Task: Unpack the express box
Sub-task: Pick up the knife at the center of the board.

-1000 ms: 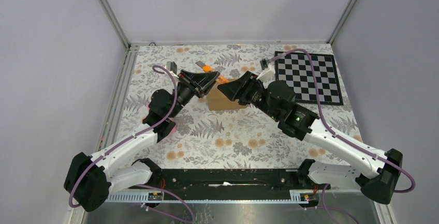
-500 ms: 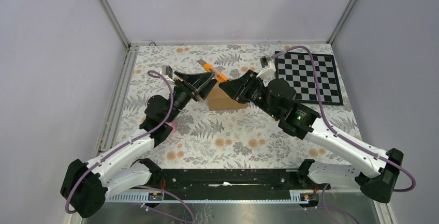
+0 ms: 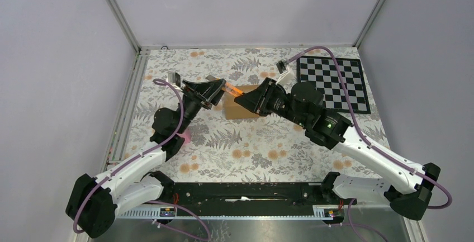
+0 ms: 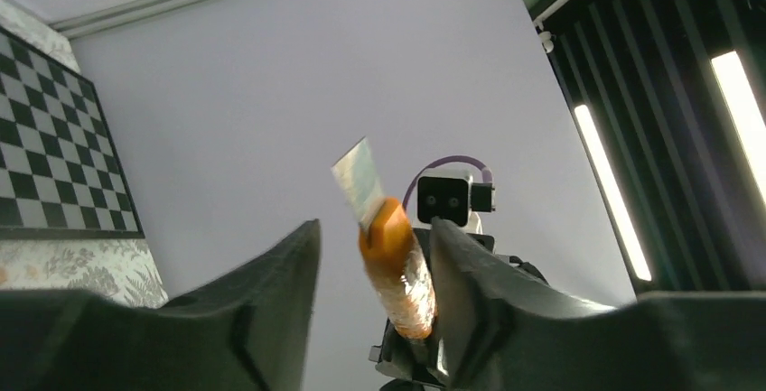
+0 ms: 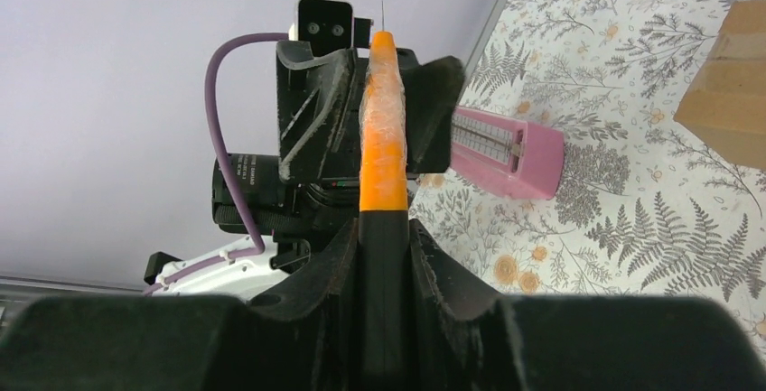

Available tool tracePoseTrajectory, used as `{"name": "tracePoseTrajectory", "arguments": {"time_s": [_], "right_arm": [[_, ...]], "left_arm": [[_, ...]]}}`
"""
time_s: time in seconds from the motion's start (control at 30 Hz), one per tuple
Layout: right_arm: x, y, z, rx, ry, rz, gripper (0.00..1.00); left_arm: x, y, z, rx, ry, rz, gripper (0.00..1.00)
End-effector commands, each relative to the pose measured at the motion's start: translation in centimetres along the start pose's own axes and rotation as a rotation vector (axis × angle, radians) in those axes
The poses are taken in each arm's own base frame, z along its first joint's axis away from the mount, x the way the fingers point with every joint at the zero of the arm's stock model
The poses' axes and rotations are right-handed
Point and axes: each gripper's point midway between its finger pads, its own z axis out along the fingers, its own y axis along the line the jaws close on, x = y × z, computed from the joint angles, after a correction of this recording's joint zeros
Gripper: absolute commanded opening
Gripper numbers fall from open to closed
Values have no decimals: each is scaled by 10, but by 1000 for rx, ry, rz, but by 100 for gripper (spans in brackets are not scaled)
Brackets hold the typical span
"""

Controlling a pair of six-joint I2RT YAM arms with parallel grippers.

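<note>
The express box (image 3: 237, 110), a small brown carton, lies on the floral table between the two arms; a corner of the box (image 5: 733, 84) shows in the right wrist view. My right gripper (image 3: 246, 98) (image 5: 382, 228) is shut on the black handle of the orange-and-black cutter (image 3: 231, 90) (image 5: 383, 147), held above the box. The cutter's orange tip (image 4: 390, 256), blade out, reaches between the fingers of my left gripper (image 3: 215, 88) (image 4: 375, 228). That gripper is open; the tip leans on one finger, with a gap on the other side.
A pink wedge-shaped object (image 5: 506, 152) lies on the table under the left arm, with a sliver of it (image 3: 185, 136) showing from above. A checkerboard (image 3: 332, 82) lies at the back right. Metal frame rails and grey walls bound the table.
The right gripper has shut on the cutter's handle and the left gripper has opened off it. The left gripper has shifted a little to the left above the box.
</note>
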Motion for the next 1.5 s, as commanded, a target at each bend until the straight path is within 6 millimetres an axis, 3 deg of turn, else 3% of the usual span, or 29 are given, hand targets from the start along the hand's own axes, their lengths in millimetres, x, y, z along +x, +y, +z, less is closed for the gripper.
{"name": "tracePoseTrajectory", "arguments": {"time_s": [0.0, 0.13, 0.17, 0.2, 0.33, 0.53, 0.73, 0.83, 0.9, 0.97, 1.03, 1.13, 1.3, 1.47], "right_arm": [[-10, 27, -11, -59, 10, -5, 0], [-12, 29, -9, -54, 11, -5, 0], [-15, 28, -8, -47, -3, -5, 2], [-17, 27, -7, -40, -13, -5, 10], [-28, 30, 0, -50, -72, 8, 40], [-32, 32, 13, -76, -106, 36, 53], [-35, 23, 15, -51, -145, 42, 43], [-38, 19, 15, -32, -161, 32, 24], [-43, 12, 12, 12, -181, 1, 2], [-48, -4, 6, 112, -197, -55, 0], [-57, -26, -5, 248, -219, -135, 0], [-71, -56, -26, 436, -259, -245, 0], [-83, -94, -56, 652, -293, -365, 0], [-96, -129, -87, 913, -318, -493, 0]], "left_arm": [[1, -34, -4, 145, 16, 12, 44], [5, -37, -2, 164, 41, 3, 15], [6, -37, -1, 162, 47, -2, 5], [6, -37, 0, 163, 48, -8, 0], [2, -28, 0, 144, 21, -45, 0], [-4, -22, -1, 112, -28, -71, 0], [-6, -14, -1, 77, -49, -77, 0], [-1, -13, 0, 75, -26, -71, 0], [3, -7, 0, 54, -3, -66, 0], [6, 5, -1, -10, 10, -49, 21], [8, 20, -3, -100, 21, -6, 51], [6, 41, -8, -237, 31, 67, 75], [-10, 92, -15, -583, 29, 224, 86], [-43, 136, -18, -882, -49, 356, 85]]}}
